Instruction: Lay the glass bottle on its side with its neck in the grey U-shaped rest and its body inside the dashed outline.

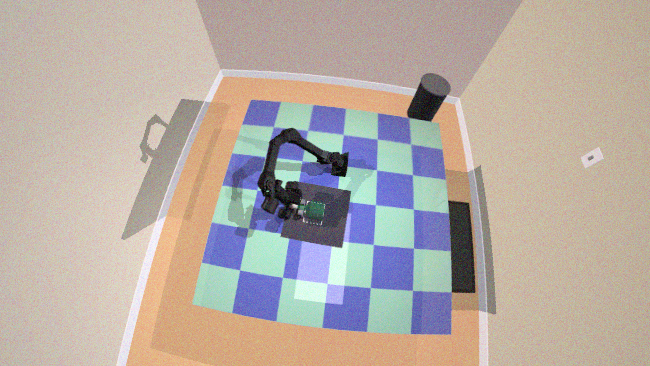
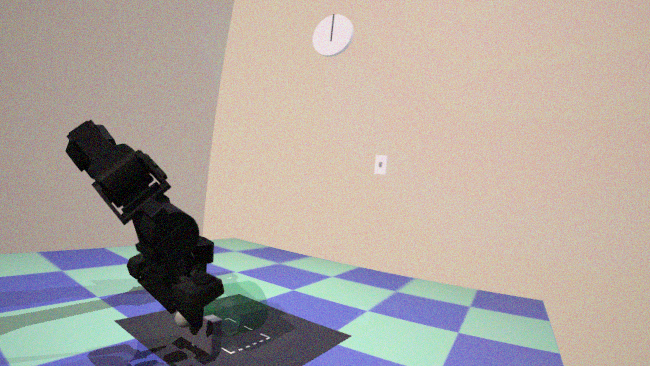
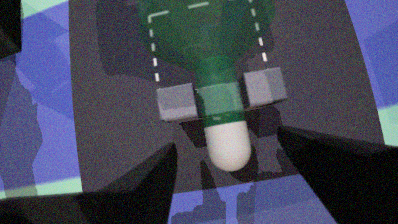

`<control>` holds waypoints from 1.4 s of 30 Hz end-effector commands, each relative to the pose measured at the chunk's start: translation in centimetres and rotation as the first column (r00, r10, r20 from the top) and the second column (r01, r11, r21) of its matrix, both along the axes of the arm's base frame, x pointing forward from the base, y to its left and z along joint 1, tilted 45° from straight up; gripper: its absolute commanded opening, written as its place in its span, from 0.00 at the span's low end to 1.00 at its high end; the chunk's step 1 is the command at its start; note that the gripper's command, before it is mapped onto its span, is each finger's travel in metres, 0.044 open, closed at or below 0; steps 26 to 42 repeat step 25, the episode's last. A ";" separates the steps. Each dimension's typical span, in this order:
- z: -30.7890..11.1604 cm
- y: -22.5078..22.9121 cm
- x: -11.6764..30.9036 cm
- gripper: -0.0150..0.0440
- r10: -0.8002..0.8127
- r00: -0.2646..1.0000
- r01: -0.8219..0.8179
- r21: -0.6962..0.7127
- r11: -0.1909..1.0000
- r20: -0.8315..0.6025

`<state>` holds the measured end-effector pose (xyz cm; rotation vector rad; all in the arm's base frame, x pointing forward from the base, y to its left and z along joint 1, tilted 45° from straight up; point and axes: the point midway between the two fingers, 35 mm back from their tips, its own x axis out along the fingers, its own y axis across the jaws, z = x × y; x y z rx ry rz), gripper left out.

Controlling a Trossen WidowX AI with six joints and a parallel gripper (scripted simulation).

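Note:
The green glass bottle (image 1: 315, 211) (image 2: 241, 304) (image 3: 210, 35) lies on its side on the dark mat (image 1: 320, 236) (image 2: 310, 337) (image 3: 310, 60). Its neck sits between the two blocks of the grey U-shaped rest (image 3: 175, 102) (image 2: 214, 322). Its body lies inside the dashed outline (image 3: 154, 62) (image 2: 247, 346). Its white cap (image 3: 228, 142) points toward the bottom of the wrist view. My gripper (image 1: 292, 211) (image 2: 197, 326) (image 3: 226, 140) is open. Its dark fingers stand apart on either side of the cap and do not touch it.
The arm's base (image 1: 340, 162) stands on the checkered floor behind the mat. A dark cylinder (image 1: 428, 97) stands in the far right corner. A black strip (image 1: 461, 245) lies along the right wall. The walls are far off.

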<state>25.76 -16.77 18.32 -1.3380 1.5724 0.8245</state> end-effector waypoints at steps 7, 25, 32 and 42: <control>1.4 2.8 0.2 1.00 -0.021 0.997 0.008 -0.180 0.984 -0.069; 3.2 5.9 0.5 1.00 -0.007 0.997 -0.020 -0.369 0.929 -0.071; 3.2 5.9 0.5 1.00 -0.007 0.997 -0.020 -0.369 0.929 -0.071; 3.2 5.9 0.5 1.00 -0.007 0.997 -0.020 -0.369 0.929 -0.071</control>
